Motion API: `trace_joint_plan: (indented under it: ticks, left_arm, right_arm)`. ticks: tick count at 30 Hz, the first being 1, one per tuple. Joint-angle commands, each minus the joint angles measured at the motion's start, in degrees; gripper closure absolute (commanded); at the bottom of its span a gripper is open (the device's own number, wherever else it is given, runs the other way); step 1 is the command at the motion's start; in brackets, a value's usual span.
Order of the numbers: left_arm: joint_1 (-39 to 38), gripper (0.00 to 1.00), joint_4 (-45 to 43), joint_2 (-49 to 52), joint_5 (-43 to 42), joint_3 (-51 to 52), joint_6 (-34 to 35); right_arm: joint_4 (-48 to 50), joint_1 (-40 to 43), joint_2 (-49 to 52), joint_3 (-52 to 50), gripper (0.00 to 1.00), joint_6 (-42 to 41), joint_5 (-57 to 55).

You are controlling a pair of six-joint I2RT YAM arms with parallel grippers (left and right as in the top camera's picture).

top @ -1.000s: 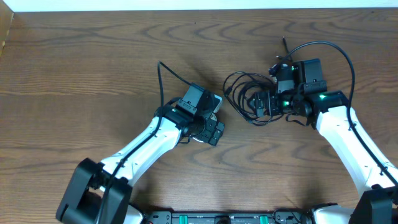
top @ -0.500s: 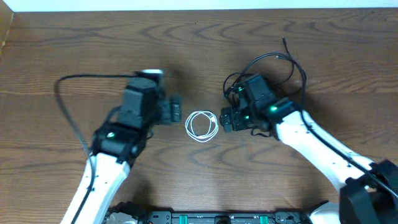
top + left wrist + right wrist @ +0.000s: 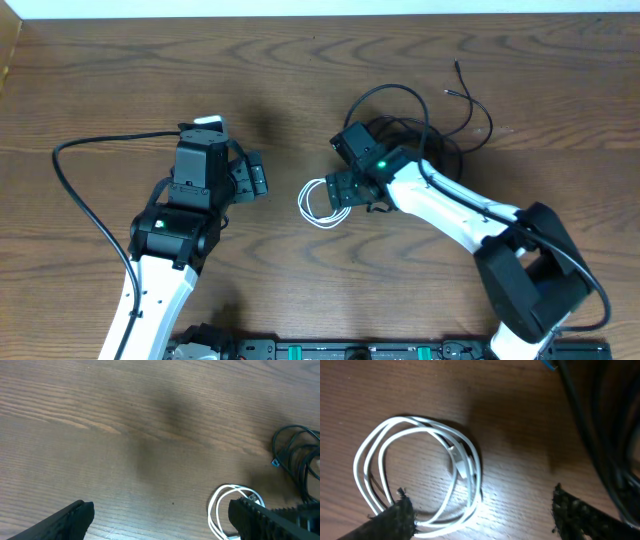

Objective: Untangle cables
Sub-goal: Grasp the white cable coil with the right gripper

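A coiled white cable (image 3: 318,202) lies on the wooden table near the middle; it also shows in the left wrist view (image 3: 222,510) and the right wrist view (image 3: 420,480). A tangle of black cables (image 3: 425,130) lies behind and to the right of it, seen too in the left wrist view (image 3: 295,457) and the right wrist view (image 3: 600,435). My right gripper (image 3: 350,190) is open, low over the white coil's right edge, with nothing between its fingers (image 3: 480,515). My left gripper (image 3: 252,178) is open and empty, left of the coil (image 3: 160,517).
A thick black wire (image 3: 80,190) loops out from my left arm over the left side of the table. Two loose black cable ends (image 3: 462,82) point toward the far edge. The table's far edge meets a white wall (image 3: 320,8).
My right gripper has moved left from the black tangle onto the white coil's right edge. My left arm has drawn back and left a little. The black cables have shifted.
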State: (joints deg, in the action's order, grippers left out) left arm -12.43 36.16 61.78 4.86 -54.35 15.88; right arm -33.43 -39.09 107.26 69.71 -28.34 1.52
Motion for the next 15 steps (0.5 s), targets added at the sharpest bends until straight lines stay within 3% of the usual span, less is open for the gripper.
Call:
trace_joint_plan:
  ticks: [1, 9, 13, 15]
  left_arm:
    - [0.3, 0.08, 0.4, 0.0, 1.0, -0.3, 0.5]
    - [0.3, 0.08, 1.2, 0.0, 1.0, -0.3, 0.5]
    - [0.3, 0.08, 1.2, 0.0, 1.0, -0.3, 0.5]
    - [0.3, 0.08, 1.2, 0.0, 1.0, -0.3, 0.5]
  right_arm:
    - [-0.2, -1.6, 4.0, 1.5, 0.22, -0.6, -1.4]
    - [-5.9, -2.9, 7.4, 4.4, 0.39, -1.9, -2.5]
    - [-8.8, -3.4, 7.9, 4.5, 0.69, -3.0, -2.4]
    - [-9.0, -3.8, 8.2, 4.5, 0.79, -3.0, -2.5]
